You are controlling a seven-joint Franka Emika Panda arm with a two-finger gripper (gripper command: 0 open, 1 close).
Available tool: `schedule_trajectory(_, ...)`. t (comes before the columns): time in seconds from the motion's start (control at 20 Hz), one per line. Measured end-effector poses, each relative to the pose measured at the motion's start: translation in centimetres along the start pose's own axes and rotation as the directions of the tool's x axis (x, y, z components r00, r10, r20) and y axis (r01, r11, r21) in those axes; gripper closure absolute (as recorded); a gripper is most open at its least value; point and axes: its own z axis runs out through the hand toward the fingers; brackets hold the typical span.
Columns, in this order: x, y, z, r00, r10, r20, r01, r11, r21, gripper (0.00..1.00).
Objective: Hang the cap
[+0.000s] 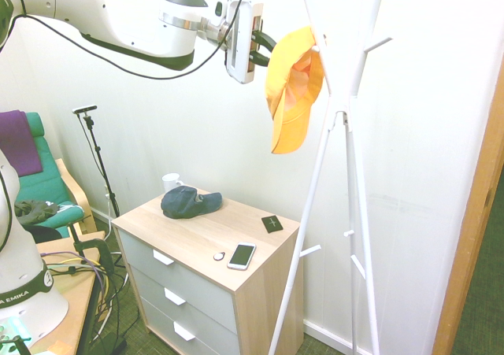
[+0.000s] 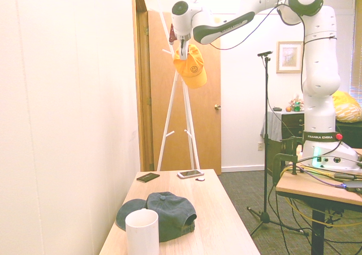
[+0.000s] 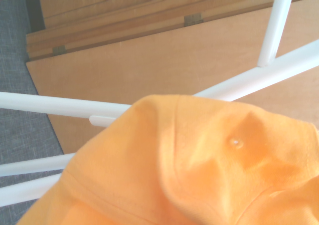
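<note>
Cap (image 1: 293, 83), bright orange-yellow, brim downward

First exterior view, wide, from beside the arm's base, facing the white wall corner, second exterior view, low at the light wooden counter (image 2: 220, 221) end, facing the door, both share the white tripod coat stand (image 1: 346, 134), wrist view, close, looking down through its legs.

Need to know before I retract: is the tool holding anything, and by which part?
Cannot be told: the tool is at the back edge of the orange fabric baseball cap, which hangs against the white coat rack.
</note>
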Motion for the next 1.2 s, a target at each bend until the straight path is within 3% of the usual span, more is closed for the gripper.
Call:
schedule_trajectory(0.7, 0.1, -0.1, 0.7, 1.000, 0.015, 0.009, -0.016, 0.999, 0.039, 0.00)
schedule_trajectory(1.0, 1.2, -0.5, 0.2, 0.994, 0.106, 0.035, -0.110, 0.977, 0.182, 0.00)
schedule_trajectory(1.2, 1.9, -0.1, 0.5, 0.988, 0.138, 0.063, -0.148, 0.965, 0.216, 0.00)
